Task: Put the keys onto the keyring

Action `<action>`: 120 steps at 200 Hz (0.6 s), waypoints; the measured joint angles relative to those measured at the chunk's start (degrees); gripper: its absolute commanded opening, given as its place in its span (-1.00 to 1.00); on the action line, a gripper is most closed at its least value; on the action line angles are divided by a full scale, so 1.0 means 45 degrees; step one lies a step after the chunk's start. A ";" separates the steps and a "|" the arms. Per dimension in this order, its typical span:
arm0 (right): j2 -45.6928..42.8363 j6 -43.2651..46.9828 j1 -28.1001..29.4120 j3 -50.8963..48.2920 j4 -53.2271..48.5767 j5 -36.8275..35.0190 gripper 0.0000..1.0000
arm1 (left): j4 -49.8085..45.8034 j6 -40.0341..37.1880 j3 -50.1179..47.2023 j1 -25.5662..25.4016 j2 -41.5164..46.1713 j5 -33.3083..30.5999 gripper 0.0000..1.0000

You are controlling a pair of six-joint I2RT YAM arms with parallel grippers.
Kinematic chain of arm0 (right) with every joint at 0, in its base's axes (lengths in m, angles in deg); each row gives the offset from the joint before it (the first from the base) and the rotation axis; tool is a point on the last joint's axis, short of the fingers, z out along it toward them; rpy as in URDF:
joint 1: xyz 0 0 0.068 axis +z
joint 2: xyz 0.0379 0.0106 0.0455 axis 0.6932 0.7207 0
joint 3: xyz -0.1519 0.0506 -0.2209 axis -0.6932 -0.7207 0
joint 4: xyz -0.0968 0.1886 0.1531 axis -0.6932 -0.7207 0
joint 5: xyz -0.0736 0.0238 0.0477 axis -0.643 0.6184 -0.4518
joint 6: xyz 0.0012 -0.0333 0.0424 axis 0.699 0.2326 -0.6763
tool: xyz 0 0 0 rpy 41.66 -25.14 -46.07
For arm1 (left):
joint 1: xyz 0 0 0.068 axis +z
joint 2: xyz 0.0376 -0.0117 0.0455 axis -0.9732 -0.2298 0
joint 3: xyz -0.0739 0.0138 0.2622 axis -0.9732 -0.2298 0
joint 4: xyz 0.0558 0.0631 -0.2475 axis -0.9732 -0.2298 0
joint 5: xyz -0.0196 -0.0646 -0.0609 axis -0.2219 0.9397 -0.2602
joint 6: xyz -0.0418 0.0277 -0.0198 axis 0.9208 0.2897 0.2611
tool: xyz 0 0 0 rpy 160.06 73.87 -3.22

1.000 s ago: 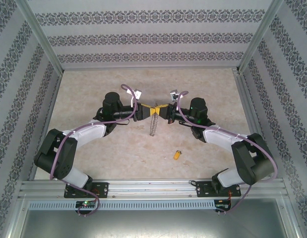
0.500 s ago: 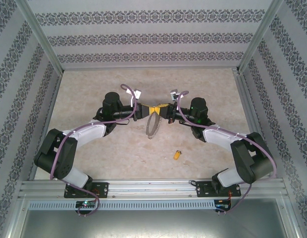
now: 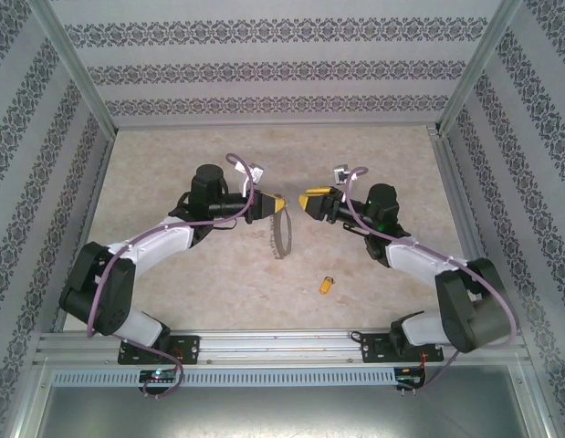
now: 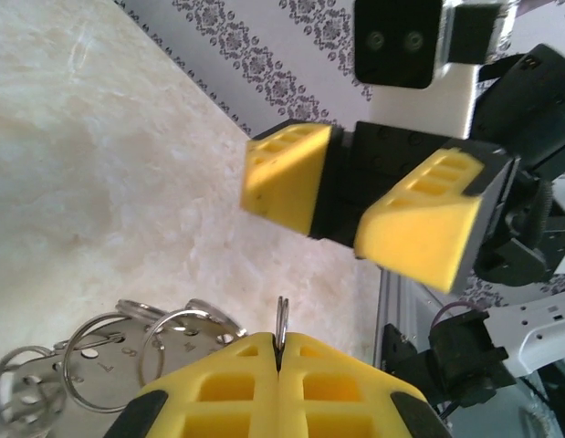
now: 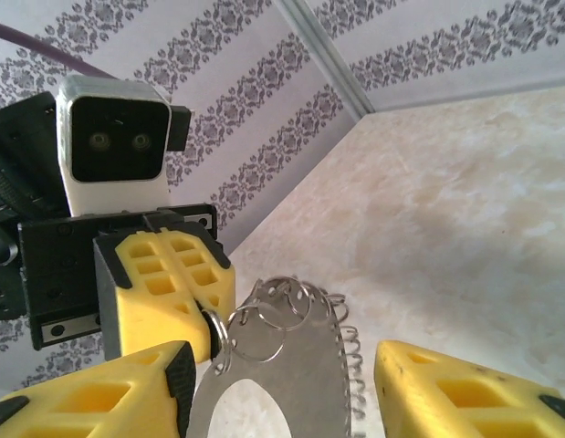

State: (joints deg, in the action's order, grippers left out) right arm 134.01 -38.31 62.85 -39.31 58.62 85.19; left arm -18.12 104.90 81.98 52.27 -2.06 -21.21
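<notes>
The keyring (image 3: 282, 234), a grey metal hoop with several small split rings along its rim, hangs from my left gripper (image 3: 278, 203) above the middle of the table. In the left wrist view my left gripper (image 4: 280, 351) is shut on a thin wire loop of the keyring (image 4: 109, 379). My right gripper (image 3: 306, 198) stands open just right of it, touching nothing. In the right wrist view the keyring (image 5: 300, 383) hangs between the spread fingers of my right gripper (image 5: 282, 370), apart from both. One key (image 3: 326, 285) with a yellow-orange head lies on the table.
The table (image 3: 172, 164) is a pale marbled surface. Patterned walls close it on three sides and a metal rail (image 3: 282, 342) runs along the near edge. The two grippers face each other a short gap apart.
My right gripper has opened, let go of the keyring and drawn back to the right. The left gripper has shut on the keyring, which has swung round under it.
</notes>
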 measured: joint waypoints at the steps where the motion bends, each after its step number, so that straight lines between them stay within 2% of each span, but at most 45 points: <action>1: -0.0029 -0.0005 0.0000 -0.0010 -0.0024 -0.0010 0.13 | -0.0068 -0.0039 0.0019 0.0000 0.0015 -0.0005 -1.00; 53: -0.1457 0.0209 0.0180 -0.0136 -0.1307 -0.0019 0.13 | -0.3342 -0.2647 0.0928 -0.0189 0.0544 -0.0709 -1.00; 89: -0.1370 0.0418 0.0685 -0.0136 -0.2035 0.0039 0.09 | -0.4930 -0.4192 0.1384 -0.0389 0.0573 -0.1443 -1.00; 120: -0.0738 0.0646 0.1015 -0.0092 -0.2278 0.0160 -0.07 | -0.5989 -0.5294 0.1753 -0.0675 0.0573 -0.1919 -1.00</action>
State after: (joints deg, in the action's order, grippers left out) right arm 130.69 -35.41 67.41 -39.73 48.37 85.91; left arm -45.07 81.08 89.87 49.23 0.51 -29.84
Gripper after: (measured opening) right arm 0.504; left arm 0.050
